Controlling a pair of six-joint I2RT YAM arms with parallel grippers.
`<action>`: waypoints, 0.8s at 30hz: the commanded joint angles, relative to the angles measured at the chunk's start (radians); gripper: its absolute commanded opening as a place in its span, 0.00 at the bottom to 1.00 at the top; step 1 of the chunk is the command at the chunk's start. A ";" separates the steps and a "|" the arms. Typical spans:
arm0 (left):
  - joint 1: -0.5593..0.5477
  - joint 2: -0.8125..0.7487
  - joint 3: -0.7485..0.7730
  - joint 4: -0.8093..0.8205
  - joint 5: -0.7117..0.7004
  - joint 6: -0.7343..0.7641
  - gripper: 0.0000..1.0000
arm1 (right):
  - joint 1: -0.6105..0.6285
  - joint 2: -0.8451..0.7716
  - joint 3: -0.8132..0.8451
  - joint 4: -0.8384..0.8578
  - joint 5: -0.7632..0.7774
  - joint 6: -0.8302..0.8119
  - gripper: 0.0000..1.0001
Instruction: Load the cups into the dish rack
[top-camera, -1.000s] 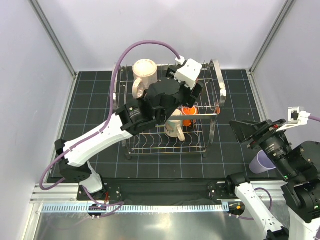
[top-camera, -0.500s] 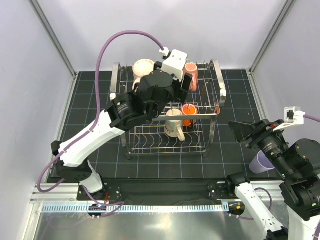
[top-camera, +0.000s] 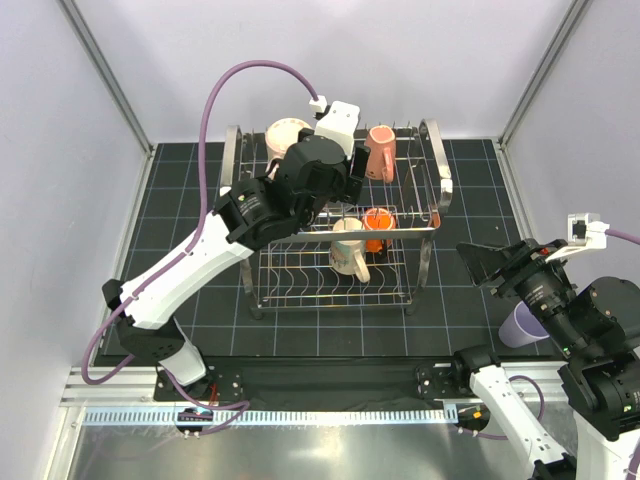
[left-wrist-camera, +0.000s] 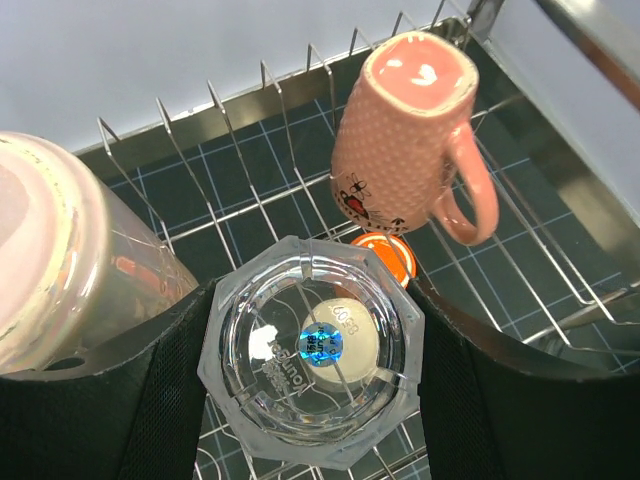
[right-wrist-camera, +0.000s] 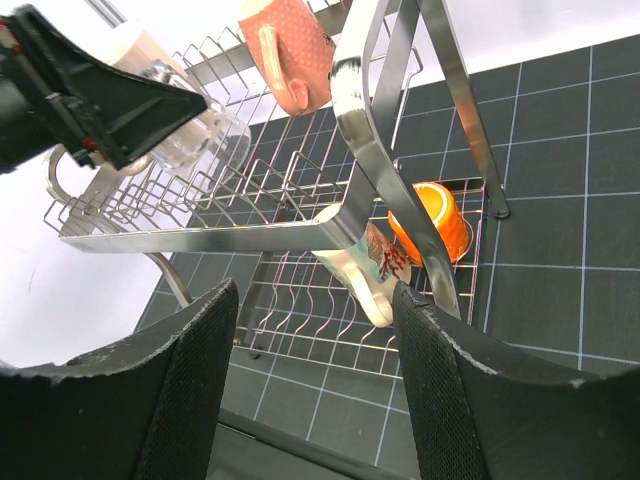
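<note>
My left gripper (left-wrist-camera: 312, 335) is shut on the clear glass tumbler (left-wrist-camera: 312, 355), held base-up over the upper tier of the dish rack (top-camera: 432, 185). On that tier a salmon-pink mug (left-wrist-camera: 405, 140) rests upside down to the right and a beige-pink mug (left-wrist-camera: 60, 260) to the left. On the lower tier are a cream mug (top-camera: 349, 250) and an orange cup (top-camera: 376, 228). A lavender tumbler (top-camera: 520, 325) lies on the mat by my right arm. My right gripper (right-wrist-camera: 315, 380) is open and empty, right of the rack (right-wrist-camera: 200, 240) and facing it.
The black gridded mat (top-camera: 180, 200) covers the table between white walls. A purple cable (top-camera: 235, 85) loops above the left arm. A metal rail (top-camera: 300, 415) runs along the near edge.
My left arm has carried the tumbler to the left over the upper tier, uncovering the salmon-pink mug. The right arm has barely shifted.
</note>
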 joint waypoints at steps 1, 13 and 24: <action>0.021 -0.036 -0.023 0.024 0.038 -0.047 0.04 | 0.004 -0.002 0.003 0.006 0.005 -0.013 0.64; 0.025 -0.056 -0.039 0.020 0.073 -0.064 0.59 | 0.006 0.015 -0.034 0.013 -0.007 -0.019 0.65; 0.028 -0.064 0.006 -0.006 0.090 -0.062 0.83 | 0.006 0.033 -0.022 -0.013 0.002 -0.032 0.65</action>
